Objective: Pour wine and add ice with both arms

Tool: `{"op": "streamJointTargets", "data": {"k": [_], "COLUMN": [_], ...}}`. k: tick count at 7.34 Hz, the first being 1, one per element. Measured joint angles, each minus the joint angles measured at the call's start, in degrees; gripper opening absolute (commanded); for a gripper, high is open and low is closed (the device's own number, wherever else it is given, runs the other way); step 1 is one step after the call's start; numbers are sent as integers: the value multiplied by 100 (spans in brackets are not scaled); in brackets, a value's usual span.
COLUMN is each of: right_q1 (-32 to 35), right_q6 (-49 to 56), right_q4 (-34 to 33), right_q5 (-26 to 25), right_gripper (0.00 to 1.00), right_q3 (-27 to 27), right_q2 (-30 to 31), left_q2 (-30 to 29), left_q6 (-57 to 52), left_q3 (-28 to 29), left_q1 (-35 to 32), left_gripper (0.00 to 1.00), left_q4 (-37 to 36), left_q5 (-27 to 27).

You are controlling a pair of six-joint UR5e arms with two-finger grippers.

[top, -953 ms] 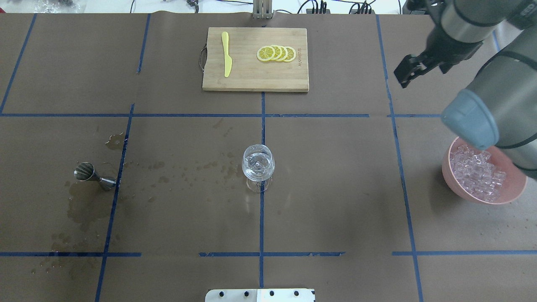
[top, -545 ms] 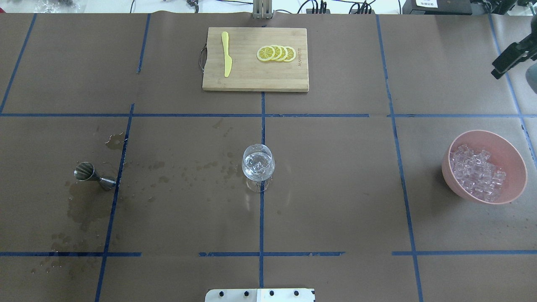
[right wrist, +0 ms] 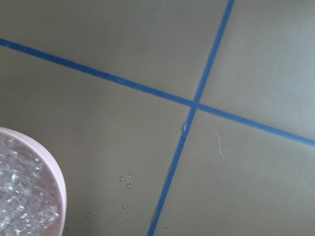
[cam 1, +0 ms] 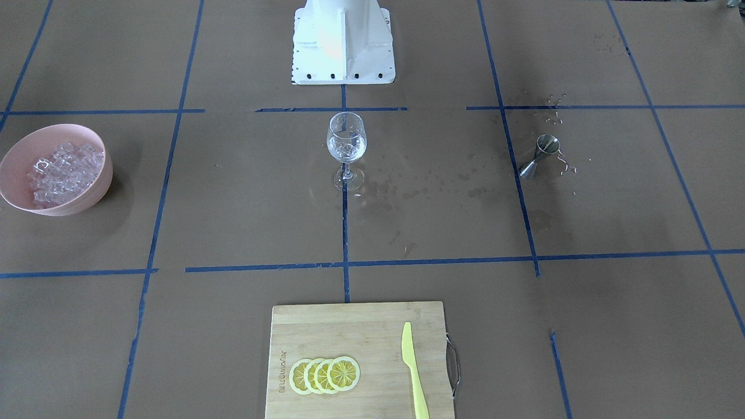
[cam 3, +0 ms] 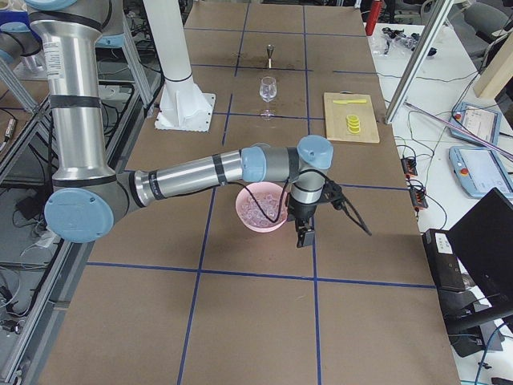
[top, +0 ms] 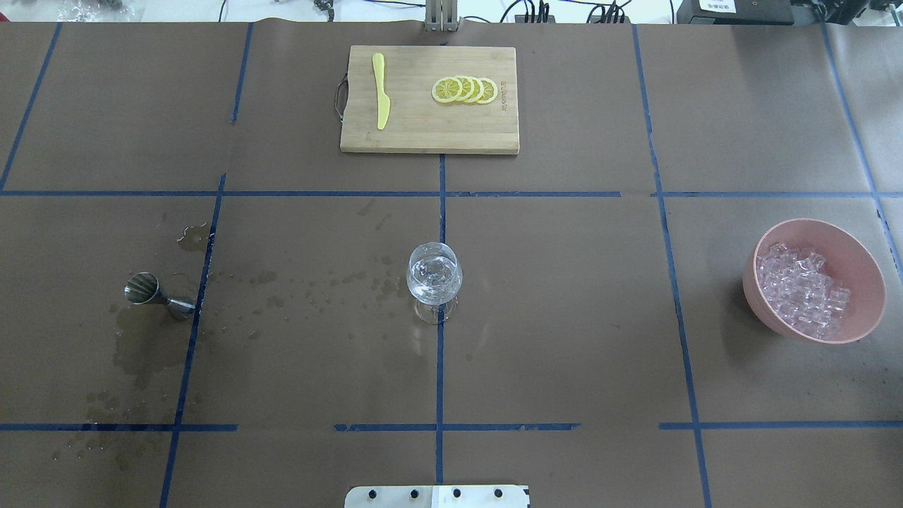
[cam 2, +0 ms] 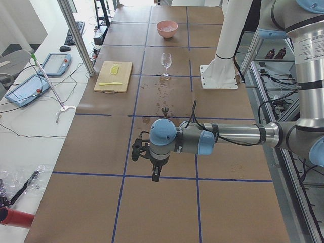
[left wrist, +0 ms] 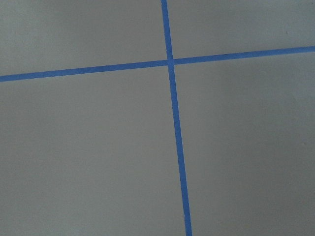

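Observation:
The wine glass (top: pixel 434 275) stands upright at the table's centre with clear, glassy contents; it also shows in the front view (cam 1: pixel 346 139). The ice (top: pixel 804 291) lies heaped in a pink bowl (top: pixel 864 282) at the right, also in the front view (cam 1: pixel 58 169) and at the right wrist view's corner (right wrist: pixel 19 201). Both grippers are outside the overhead and front views. My left gripper (cam 2: pixel 146 163) hovers over bare table far from the glass. My right gripper (cam 3: pixel 333 228) hangs just beside the bowl (cam 3: pixel 244 216). I cannot tell whether either is open or shut.
A steel jigger (top: pixel 152 295) stands upright at the left among wet stains. A wooden cutting board (top: pixel 423 130) at the far side holds lemon slices (top: pixel 465 89) and a yellow knife (top: pixel 381 92). The white pedestal (cam 1: pixel 343 41) stands on the robot's side.
My right arm has pulled away from over the bowl, out past the overhead view's right edge. The glass, bowl and jigger have not moved.

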State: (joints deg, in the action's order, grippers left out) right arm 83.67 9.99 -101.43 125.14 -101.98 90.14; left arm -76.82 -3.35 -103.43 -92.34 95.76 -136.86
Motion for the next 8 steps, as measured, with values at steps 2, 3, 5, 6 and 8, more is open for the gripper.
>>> {"op": "streamJointTargets", "data": {"k": [2,3,5,6,8], "right_q1": [101,158,368,456,570], "right_q6": [-26,-40,-41,-40,-60], "right_q4": [188,209,236,357,946], "right_q5": [-2,45,224,268,374], "right_gripper": [100,100,100,100,100], "right_q3": [169,200,164,108,48], "right_q2": [558,730,841,886,1059], "left_q2": [0,-1,-2,-1,0], "left_q6": [1,0,1,1,1], "left_q3": [4,15,21,19,14], "left_q1": [4,5,5,6,6], "left_gripper": [100,100,100,100,100], "left_q4": [11,17,20,21,21], "left_q5": [-6,-6,-7,-7,-7]}}
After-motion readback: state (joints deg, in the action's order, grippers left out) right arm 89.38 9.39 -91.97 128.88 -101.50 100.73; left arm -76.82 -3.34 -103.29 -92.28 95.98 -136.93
